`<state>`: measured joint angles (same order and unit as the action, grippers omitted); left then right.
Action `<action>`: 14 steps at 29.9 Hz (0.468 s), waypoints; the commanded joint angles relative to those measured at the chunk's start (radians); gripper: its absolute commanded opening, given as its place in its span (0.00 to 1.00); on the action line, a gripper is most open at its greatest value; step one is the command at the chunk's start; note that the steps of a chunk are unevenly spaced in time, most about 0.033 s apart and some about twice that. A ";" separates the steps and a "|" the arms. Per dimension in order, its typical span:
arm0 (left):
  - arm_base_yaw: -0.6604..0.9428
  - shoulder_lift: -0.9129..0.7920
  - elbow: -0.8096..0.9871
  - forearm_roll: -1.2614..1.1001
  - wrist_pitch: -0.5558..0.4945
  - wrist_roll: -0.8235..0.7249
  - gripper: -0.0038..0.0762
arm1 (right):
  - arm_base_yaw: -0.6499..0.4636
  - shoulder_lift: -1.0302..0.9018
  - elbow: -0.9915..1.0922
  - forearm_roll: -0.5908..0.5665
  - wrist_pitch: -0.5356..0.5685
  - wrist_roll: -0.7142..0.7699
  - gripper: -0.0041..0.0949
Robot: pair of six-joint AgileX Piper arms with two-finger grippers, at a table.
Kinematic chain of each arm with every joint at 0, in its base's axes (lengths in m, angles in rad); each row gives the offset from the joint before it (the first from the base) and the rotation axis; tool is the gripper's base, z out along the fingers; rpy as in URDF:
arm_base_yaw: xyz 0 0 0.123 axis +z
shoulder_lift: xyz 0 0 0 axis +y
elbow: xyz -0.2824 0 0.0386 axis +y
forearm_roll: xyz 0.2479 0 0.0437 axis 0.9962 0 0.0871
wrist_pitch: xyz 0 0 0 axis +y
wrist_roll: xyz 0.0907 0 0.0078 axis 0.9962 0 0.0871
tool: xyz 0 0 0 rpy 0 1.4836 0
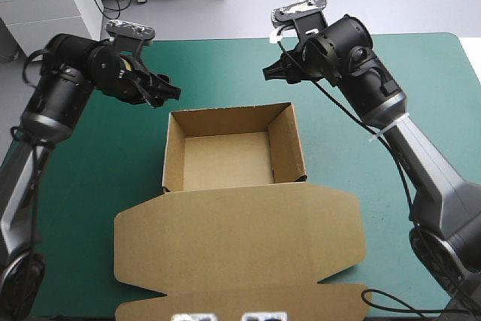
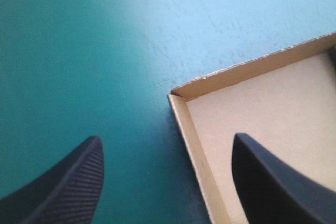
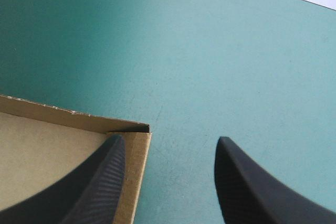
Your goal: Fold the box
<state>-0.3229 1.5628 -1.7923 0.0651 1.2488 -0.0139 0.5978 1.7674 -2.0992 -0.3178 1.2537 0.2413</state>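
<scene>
The brown box (image 1: 225, 157) stands mid-table as an open tray with its walls raised, and its lid (image 1: 240, 238) lies flat toward the near edge. My left gripper (image 1: 167, 94) hovers open above the tray's far left corner (image 2: 176, 97), one finger over the cover and one over the tray's inside. Above the far right corner (image 3: 137, 132) my right gripper (image 1: 272, 71) is also open, one finger over the tray and one over the teal-green cover. Neither holds anything.
Teal-green cover (image 1: 98, 178) shows bare on both sides of the box and beyond it. The table's far edge (image 1: 225, 35) runs just behind the grippers. The lid's front flap (image 1: 240, 302) reaches the near edge.
</scene>
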 commanded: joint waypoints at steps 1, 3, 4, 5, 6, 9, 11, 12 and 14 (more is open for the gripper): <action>-0.003 -0.136 -0.034 0.027 0.040 0.003 0.66 | -0.002 -0.057 -0.031 -0.031 -0.006 0.002 0.53; -0.003 -0.197 -0.032 0.027 0.040 0.005 0.63 | -0.004 -0.057 -0.029 -0.031 -0.006 0.002 0.53; -0.003 -0.229 -0.030 0.027 0.040 0.005 0.61 | -0.004 -0.055 -0.022 -0.029 -0.006 0.008 0.53; -0.003 -0.258 -0.025 0.027 0.040 0.014 0.58 | -0.004 -0.055 -0.009 -0.024 -0.006 0.018 0.53; -0.003 -0.287 -0.020 0.027 0.040 0.014 0.55 | -0.004 -0.052 0.006 -0.022 -0.006 0.025 0.53; -0.003 -0.368 0.021 0.027 0.040 0.026 0.46 | -0.020 -0.046 0.061 0.011 -0.006 0.025 0.53; -0.003 -0.433 0.079 0.023 0.040 0.026 0.39 | -0.034 -0.043 0.103 0.037 -0.006 0.030 0.53; -0.003 -0.459 0.116 0.016 0.040 0.026 0.36 | -0.034 -0.039 0.121 0.047 -0.006 0.031 0.53; -0.003 -0.530 0.206 0.013 0.040 0.026 0.29 | -0.045 -0.030 0.159 0.057 -0.006 0.031 0.53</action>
<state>-0.3229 1.1183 -1.6632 0.0855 1.2501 0.0131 0.5676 1.7728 -1.9564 -0.2567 1.2537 0.2706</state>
